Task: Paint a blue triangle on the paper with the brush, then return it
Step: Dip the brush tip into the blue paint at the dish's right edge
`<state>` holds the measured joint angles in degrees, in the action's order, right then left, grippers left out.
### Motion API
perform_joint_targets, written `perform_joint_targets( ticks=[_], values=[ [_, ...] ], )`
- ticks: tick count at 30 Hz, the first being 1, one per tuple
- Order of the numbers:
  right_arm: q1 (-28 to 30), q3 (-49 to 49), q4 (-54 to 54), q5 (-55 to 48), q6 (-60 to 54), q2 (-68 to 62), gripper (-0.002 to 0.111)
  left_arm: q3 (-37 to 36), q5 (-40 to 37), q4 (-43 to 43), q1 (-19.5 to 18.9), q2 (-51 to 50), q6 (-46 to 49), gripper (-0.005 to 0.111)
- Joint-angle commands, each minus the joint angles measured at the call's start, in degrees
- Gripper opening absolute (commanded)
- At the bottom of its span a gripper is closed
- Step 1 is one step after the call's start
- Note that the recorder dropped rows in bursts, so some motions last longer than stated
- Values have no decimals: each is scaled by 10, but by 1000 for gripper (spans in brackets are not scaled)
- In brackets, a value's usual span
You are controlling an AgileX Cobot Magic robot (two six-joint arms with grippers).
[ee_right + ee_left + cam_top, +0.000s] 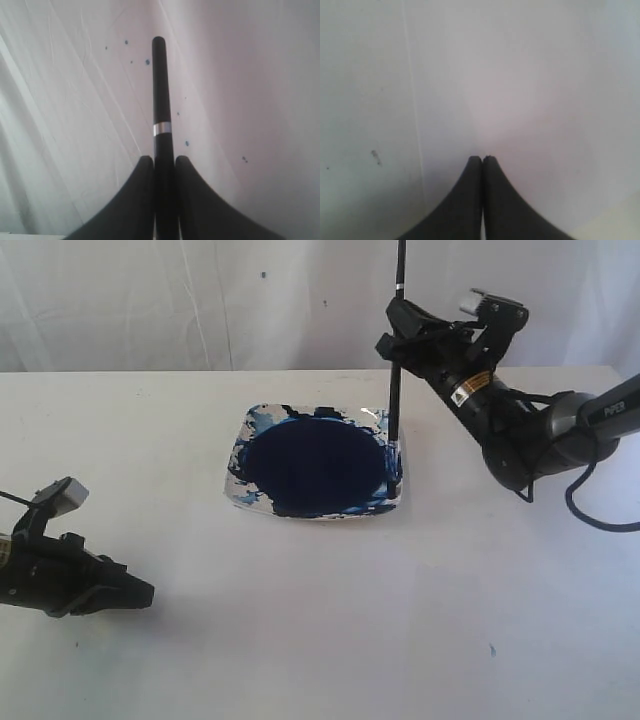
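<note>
A white tabletop (300,640) fills the scene. I cannot tell the paper from it, and no triangle shows. A square dish (240,468) holding a dark-blue pool of paint sits about midway between the left and right edges, nearer the far edge.

My right end effector (398,340) hangs above the dish's right rim. Its jaws are nearly closed, clamped on the black handle of the brush (394,400). The brush stands upright with its tip down at that rim. My left end effector (140,592) lies low near the left edge, jaws pressed together and empty.

I judge the brush light, stiff and thin. Its smooth round handle could swivel or slide in a loose pinch, so a firm hold mid-handle suits it. The wet bristles are soft and may drip.
</note>
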<state>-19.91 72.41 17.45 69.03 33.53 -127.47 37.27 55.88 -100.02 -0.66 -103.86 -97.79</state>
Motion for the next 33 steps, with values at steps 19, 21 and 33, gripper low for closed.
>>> perform_joint_targets(
  ticks=[19, 21, 33],
  values=[
    [10, -5, 8, 9, 30, -13, 0, -5, -2, 1, 1, 2, 4, 0],
    [11, -5, 17, 9, 30, -13, 0, -5, -2, 1, 1, 2, 4, 0],
    [31, -5, 138, 9, 29, -12, 0, -5, -2, 1, 1, 2, 4, 0]
  ],
)
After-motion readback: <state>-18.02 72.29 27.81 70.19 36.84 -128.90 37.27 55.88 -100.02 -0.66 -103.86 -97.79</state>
